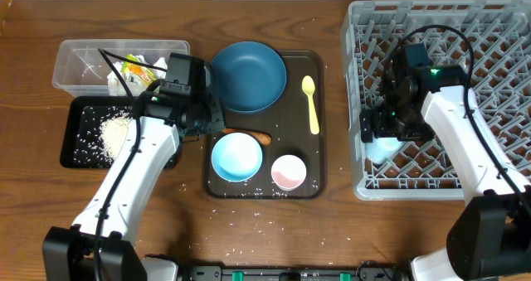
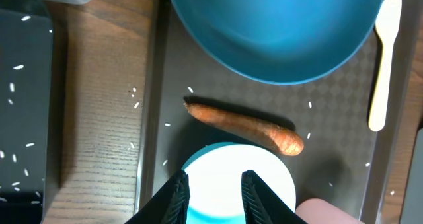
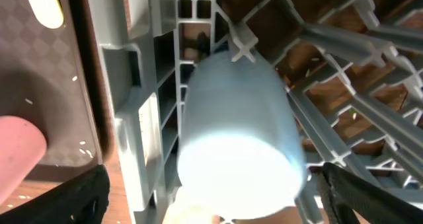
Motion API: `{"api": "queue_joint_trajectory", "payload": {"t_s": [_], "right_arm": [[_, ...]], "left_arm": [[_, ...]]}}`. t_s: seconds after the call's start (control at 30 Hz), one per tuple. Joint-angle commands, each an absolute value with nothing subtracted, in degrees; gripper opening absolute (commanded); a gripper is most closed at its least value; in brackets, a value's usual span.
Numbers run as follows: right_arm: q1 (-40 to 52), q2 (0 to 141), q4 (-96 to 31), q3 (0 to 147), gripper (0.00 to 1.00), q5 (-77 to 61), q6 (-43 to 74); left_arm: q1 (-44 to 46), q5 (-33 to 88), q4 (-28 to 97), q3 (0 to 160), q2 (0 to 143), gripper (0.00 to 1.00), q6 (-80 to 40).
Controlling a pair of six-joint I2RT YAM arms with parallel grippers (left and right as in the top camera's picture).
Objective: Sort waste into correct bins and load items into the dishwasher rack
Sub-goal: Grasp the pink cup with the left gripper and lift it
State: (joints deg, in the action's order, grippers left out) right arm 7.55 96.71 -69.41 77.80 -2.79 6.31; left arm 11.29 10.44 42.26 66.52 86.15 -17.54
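My left gripper (image 2: 215, 187) is open and empty over the light blue bowl (image 2: 264, 174), just short of the orange carrot (image 2: 244, 125) lying between it and the dark blue bowl (image 2: 277, 26). The yellow spoon (image 2: 383, 59) and pink cup (image 2: 330, 211) sit to the right. My right gripper (image 3: 221, 201) is open wide around the light blue cup (image 3: 238, 131), which rests in the grey rack (image 1: 489, 32) at its left wall. The clear tub (image 1: 83, 61) holds a yellow-green wrapper (image 1: 137, 65) and white paper (image 1: 119, 82). The black tray (image 1: 79, 152) holds rice (image 1: 112, 136).
The bowls, spoon, pink cup (image 1: 288, 171) and carrot (image 1: 257, 136) lie on a dark brown serving tray (image 1: 319, 148) in the middle. Loose rice grains (image 1: 249, 223) are scattered on the wooden table in front of it.
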Motion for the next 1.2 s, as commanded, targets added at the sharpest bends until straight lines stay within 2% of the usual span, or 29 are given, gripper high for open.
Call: {"api": "queue_joint_trajectory", "payload": {"t_s": [0.0, 0.1, 0.3, 0.4, 0.47, 0.57, 0.7, 0.93, 0.97, 1.0, 1.03, 1.17], "right_arm": [[7.53, 95.04, -70.19, 80.23, 0.99, -3.07, 6.11], [6.92, 92.6, -70.67, 81.69, 0.99, -3.07, 6.11], [6.33, 87.55, -69.43, 83.13, 0.99, -3.07, 6.11], [6.33, 86.78, -68.82, 83.13, 0.99, -3.05, 6.11], [6.33, 86.83, -68.69, 83.13, 0.99, -3.07, 6.11], [6.35, 86.91, -68.58, 83.13, 0.99, -3.07, 6.11], [6.35, 86.91, -67.83, 83.13, 0.99, -3.07, 6.09], [6.39, 86.91, -67.68, 83.13, 0.99, -3.05, 6.09], [6.39, 86.91, -67.68, 83.13, 0.99, -3.05, 6.07], [6.39, 86.91, -67.68, 83.13, 0.99, -3.05, 5.89], [6.39, 86.91, -67.68, 83.13, 0.99, -3.05, 5.87], [6.39, 86.91, -67.7, 83.13, 0.99, -3.05, 5.89]], "left_arm": [[11.79, 16.03, 42.83, 66.87, 86.15, 0.3, -11.07], [13.28, 20.6, 43.72, 66.87, 86.15, 0.33, -8.23], [20.03, 21.02, 46.11, 66.87, 86.15, 0.36, -7.07], [24.38, 20.99, 46.26, 66.74, 86.15, 0.44, -6.33], [27.42, 20.97, 46.26, 66.04, 86.15, 0.53, -6.0], [31.33, 20.16, 45.69, 64.36, 86.28, 0.57, -6.02], [34.28, 15.55, 44.99, 63.48, 87.83, 0.59, -6.24], [34.85, 16.03, 42.74, 63.48, 93.82, 0.6, -7.44], [34.85, 16.03, 42.65, 63.48, 94.65, 0.58, -7.55], [34.85, 16.03, 42.68, 63.46, 95.61, 0.53, -7.55], [34.85, 16.03, 42.72, 63.46, 96.36, 0.41, -7.6], [34.81, 15.99, 42.28, 63.48, 97.23, 0.14, -7.77]]}}
